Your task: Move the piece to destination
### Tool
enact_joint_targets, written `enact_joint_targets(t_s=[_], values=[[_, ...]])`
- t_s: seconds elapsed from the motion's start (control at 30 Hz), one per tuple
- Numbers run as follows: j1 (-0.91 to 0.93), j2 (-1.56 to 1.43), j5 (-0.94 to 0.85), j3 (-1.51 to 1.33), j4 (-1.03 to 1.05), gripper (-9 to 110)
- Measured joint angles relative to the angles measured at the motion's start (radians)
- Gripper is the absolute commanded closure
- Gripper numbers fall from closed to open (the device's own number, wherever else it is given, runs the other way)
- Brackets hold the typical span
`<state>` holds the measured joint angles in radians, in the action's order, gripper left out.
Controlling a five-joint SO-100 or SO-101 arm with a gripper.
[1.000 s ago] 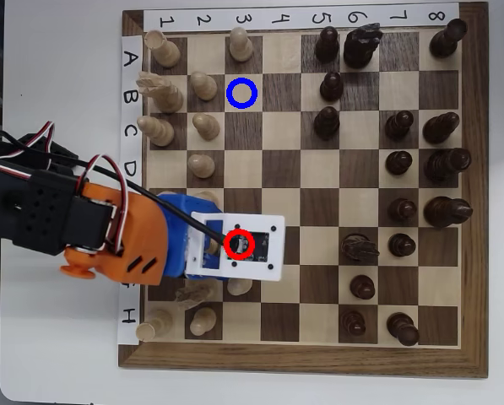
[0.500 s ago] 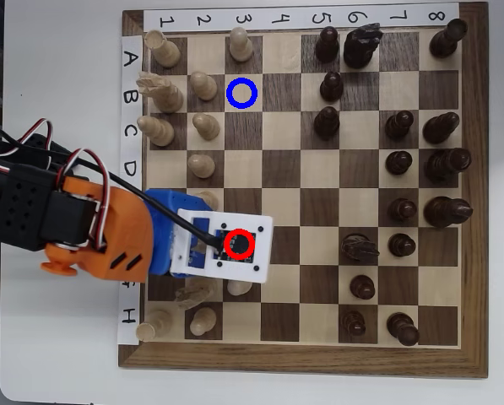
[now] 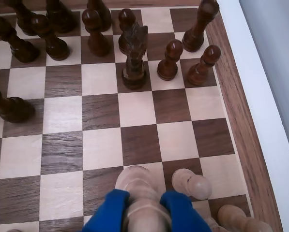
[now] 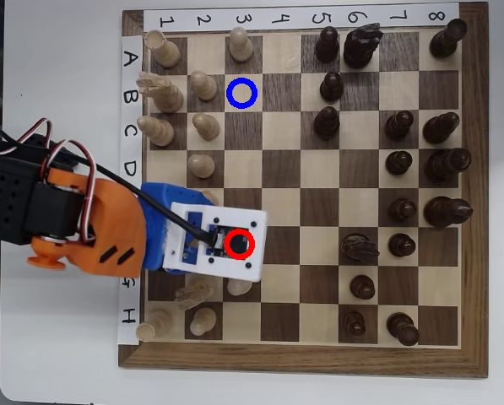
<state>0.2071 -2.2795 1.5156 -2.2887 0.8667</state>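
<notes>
At bottom edge of wrist view, blue gripper (image 3: 143,205) fingers grasp cream piece (image 3: 137,183), one each side, w/ a 2nd pale pawn (image 3: 191,184) just right of it. Overhead: arm's white camera block (image 4: 218,240) covers that spot, red ring (image 4: 240,244) drawn over it; destination blue ring (image 4: 241,94) sits well apart from block, on light sq near row B

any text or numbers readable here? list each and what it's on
"1 2 3 4 5 6 7 8": strip along the board's top edge in the overhead view, digits lying sideways.
"A B C D": strip along the board's left edge.
"H", and part of what seems a "G": same strip, lower; the arm hides the letters between.
Wrist view: no text.
</notes>
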Motion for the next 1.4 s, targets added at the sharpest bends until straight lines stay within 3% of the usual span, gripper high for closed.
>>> enact_joint_targets(t_s=[1.4], values=[[-0.480,0.031,0.229,0.595,0.491,101]])
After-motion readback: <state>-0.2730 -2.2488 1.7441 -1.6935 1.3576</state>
